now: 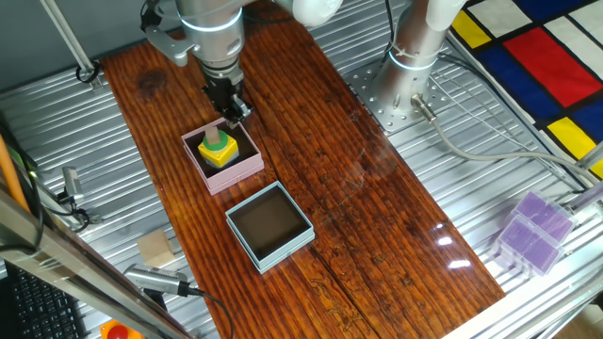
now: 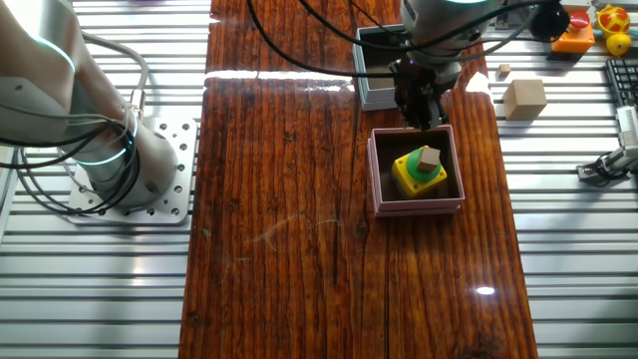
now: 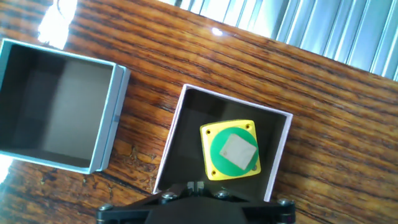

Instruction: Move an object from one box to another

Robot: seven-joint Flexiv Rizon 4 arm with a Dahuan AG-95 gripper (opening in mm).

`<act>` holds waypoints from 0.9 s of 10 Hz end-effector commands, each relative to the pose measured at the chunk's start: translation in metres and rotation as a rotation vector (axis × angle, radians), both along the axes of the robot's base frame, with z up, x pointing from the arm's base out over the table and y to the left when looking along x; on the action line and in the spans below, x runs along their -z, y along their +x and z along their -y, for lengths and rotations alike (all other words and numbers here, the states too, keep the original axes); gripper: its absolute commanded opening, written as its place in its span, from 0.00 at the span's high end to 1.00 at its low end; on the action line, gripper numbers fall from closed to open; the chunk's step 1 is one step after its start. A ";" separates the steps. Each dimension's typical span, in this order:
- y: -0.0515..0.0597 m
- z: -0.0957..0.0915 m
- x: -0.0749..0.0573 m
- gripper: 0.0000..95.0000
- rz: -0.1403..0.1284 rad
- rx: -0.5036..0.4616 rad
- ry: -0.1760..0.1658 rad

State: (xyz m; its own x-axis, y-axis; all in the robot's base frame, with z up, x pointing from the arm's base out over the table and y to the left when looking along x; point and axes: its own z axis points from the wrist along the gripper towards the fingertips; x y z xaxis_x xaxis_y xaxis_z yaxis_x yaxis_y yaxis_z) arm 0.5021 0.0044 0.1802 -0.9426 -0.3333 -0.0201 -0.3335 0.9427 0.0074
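Gripper [image 1: 236, 111] hangs above the far rim of the pink box [image 1: 247, 171], fingers pointing down, nothing between them. Jaw gap: nearly closed. In both fixed views the fingertips overlap into one dark shape, but the hand view shows the two fingertips close together at its bottom edge.

Object [image 3: 229, 150]: yellow square base, green disc on it, small pale block on top. It sits inside the pink box, flat on the dark floor, not yet lifted. In the hand view it lies toward the box's 3 o'clock wall, slightly rotated against the walls, with more free floor at 9 o'clock. Judgement: the raised pale block is the likely grasp point, since the yellow base sits low between the walls and leaves little finger room.

Blue box [image 3: 106, 130]: in the hand view at 9 o'clock of the pink box, just beside it, a narrow strip of wooden table [image 3: 323, 118] between them. Brown lining, nothing in it. Judgement: the close spacing keeps the transfer short, a lift, a small sideways shift, a lowering.

Farther off, in one fixed view, a tan wooden cube [image 1: 156, 250] lies on the metal surround at 7 o'clock of the pink box, and clear purple containers [image 1: 532, 231] stand at 4 o'clock, well apart.

Step in hand, as judged: approach before the grasp. Risk: fingers catching the pink wall on descent.
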 end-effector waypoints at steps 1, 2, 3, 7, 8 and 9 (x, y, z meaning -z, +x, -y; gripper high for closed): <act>0.001 0.002 0.004 1.00 0.001 -0.095 0.001; 0.003 0.005 0.008 1.00 0.006 -0.116 0.002; 0.004 0.008 0.011 0.80 0.007 -0.124 0.008; 0.018 0.022 0.019 0.40 0.017 -0.295 -0.005; 0.022 0.025 0.020 0.40 0.018 -0.312 -0.006; 0.027 0.029 0.022 0.40 0.017 -0.342 -0.011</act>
